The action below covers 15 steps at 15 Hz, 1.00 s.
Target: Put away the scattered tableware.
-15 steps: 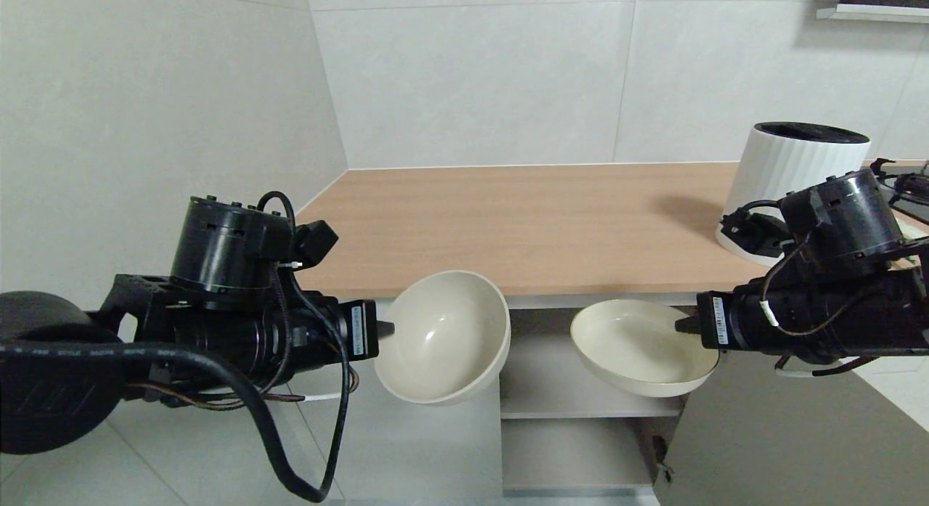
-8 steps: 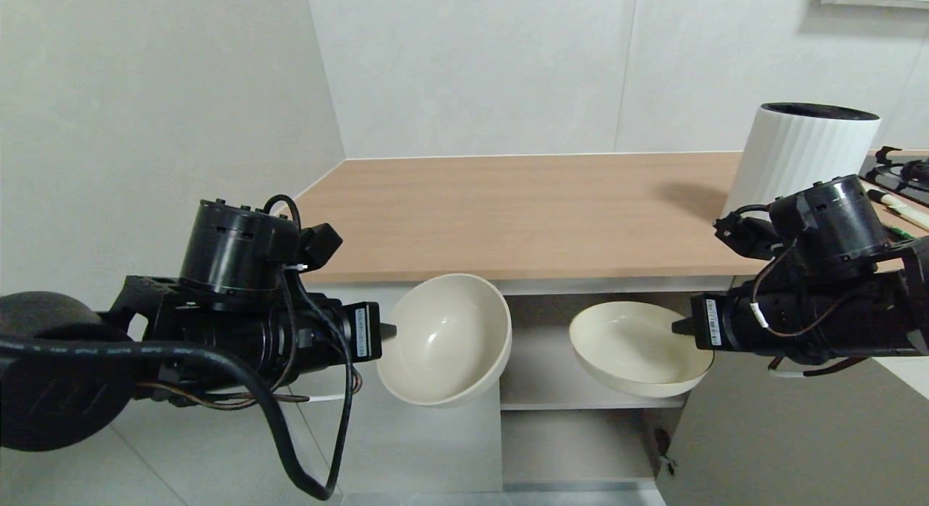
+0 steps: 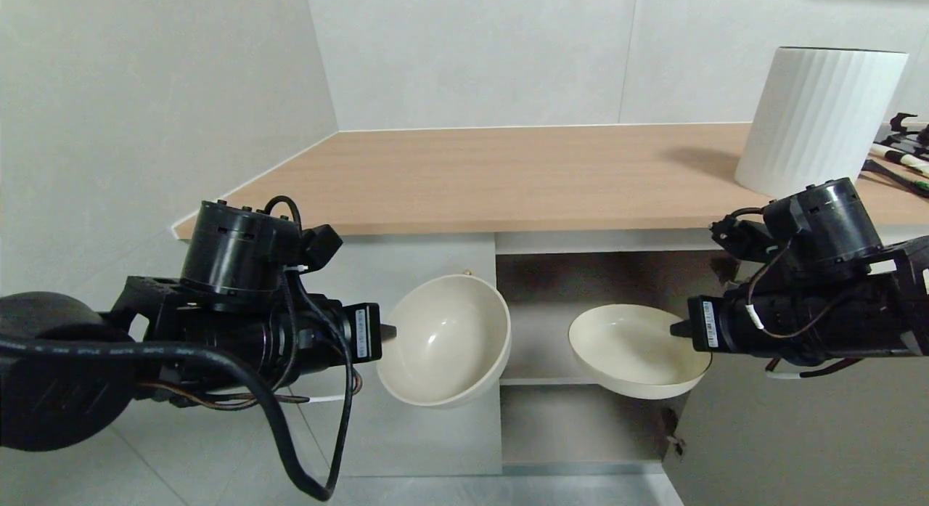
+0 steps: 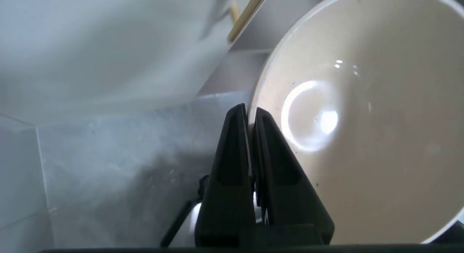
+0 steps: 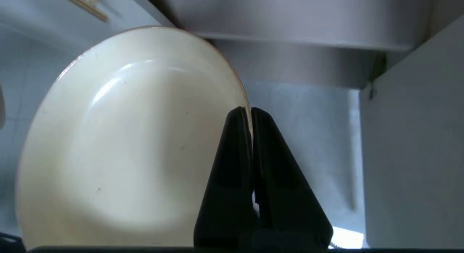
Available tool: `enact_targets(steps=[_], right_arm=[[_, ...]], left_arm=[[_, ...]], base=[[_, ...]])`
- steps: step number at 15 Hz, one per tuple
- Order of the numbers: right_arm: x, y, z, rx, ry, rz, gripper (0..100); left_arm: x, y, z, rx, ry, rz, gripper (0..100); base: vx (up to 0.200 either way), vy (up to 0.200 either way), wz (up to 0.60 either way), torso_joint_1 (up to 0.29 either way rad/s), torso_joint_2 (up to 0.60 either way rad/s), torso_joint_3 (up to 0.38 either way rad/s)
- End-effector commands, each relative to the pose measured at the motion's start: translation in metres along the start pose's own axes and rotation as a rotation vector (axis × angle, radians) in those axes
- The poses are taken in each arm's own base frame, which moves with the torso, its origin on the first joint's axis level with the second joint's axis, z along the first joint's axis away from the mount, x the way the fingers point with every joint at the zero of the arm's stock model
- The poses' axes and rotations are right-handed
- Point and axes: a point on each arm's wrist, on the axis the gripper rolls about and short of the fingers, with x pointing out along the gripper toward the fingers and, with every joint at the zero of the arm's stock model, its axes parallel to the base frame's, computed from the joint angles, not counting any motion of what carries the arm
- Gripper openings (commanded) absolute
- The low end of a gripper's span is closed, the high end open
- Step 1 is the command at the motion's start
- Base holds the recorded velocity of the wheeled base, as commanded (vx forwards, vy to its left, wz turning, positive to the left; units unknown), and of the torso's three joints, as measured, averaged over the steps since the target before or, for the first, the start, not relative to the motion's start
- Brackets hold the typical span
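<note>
No legible text: the left sticker [image 3: 361, 330] behind the left pincer [image 3: 390, 331] and the right sticker [image 3: 710, 323] behind the right pincer [image 3: 675, 327] carry print too small to read.

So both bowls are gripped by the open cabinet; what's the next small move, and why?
Probably ease the right gripper forward, carrying the shallow bowl over the cabinet shelf: it hangs before that open shelf, while the left gripper holds the deep bowl before a closed door.

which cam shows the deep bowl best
Head view: the whole deep bowl shows, tilted, rim pinched by the left hand. The left wrist view crops part of it; the right wrist view has the shallow dish.
</note>
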Motion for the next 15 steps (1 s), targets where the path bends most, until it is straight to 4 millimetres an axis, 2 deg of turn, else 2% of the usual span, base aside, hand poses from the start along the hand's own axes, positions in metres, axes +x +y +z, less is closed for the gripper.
enact_targets(steps=[1,4,7,9,11,12,14,15], right_arm=[[0.002,0.0,-0.001,0.0,0.005,-0.001,0],[0.003,0.0,-0.001,0.0,0.01,-0.003,0],[0.005,0.0,-0.001,0.0,0.014,-0.005,0],[0.013,0.0,-0.002,-0.002,0.025,-0.007,0],[0.032,0.0,-0.004,-0.002,0.034,-0.022,0],[0.057,-0.003,-0.01,-0.004,0.031,-0.064,0],[0.086,-0.004,-0.014,0.002,0.02,-0.077,0],[0.107,-0.005,-0.02,0.007,0.025,-0.08,0]], left_arm=[[0.001,0.0,0.0,0.0,0.002,0.0,0],[0.001,0.0,0.0,-0.001,0.002,0.001,0],[0.001,0.0,0.0,0.0,0.002,0.0,0],[0.001,0.0,0.0,0.0,0.004,0.001,0],[0.003,0.0,-0.001,0.0,0.007,0.004,0],[0.003,0.0,-0.001,0.001,0.009,0.003,0],[0.003,0.0,-0.001,0.001,0.01,0.002,0],[0.004,0.0,-0.002,0.001,0.011,0.003,0]], base=[[0.0,0.0,0.0,-0.11,0.47,0.349],[0.0,0.0,0.0,-0.076,0.38,0.294],[0.0,0.0,0.0,-0.018,0.07,0.055],[0.0,0.0,0.0,0.0,0.0,0.0],[0.0,0.0,0.0,0.0,0.0,0.0],[0.0,0.0,0.0,0.0,0.0,0.0],[0.0,0.0,0.0,0.0,0.0,0.0],[0.0,0.0,0.0,0.0,0.0,0.0]])
